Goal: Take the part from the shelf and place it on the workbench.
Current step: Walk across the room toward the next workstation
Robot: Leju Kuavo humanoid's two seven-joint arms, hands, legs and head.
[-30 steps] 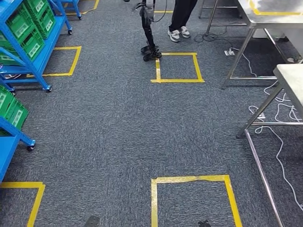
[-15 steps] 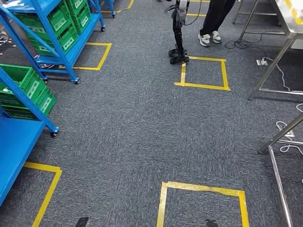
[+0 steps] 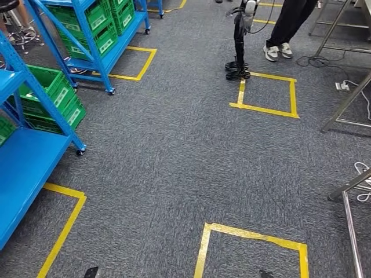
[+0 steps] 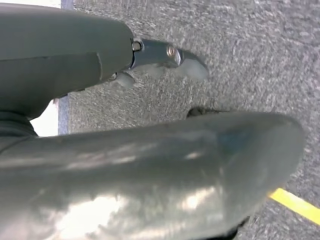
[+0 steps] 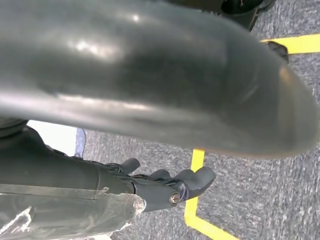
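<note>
Hanging over grey carpet — left hand, right hand — both empty.

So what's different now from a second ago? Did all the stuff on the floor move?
The things did not move; the robot's view swung left. The blue shelves with green bins now show more, the metal tables have slid almost off the right edge, and the taped squares and the person's shoes sit further right. Unchanged: both hands, left hand and right hand, hang over the carpet holding nothing.
</note>
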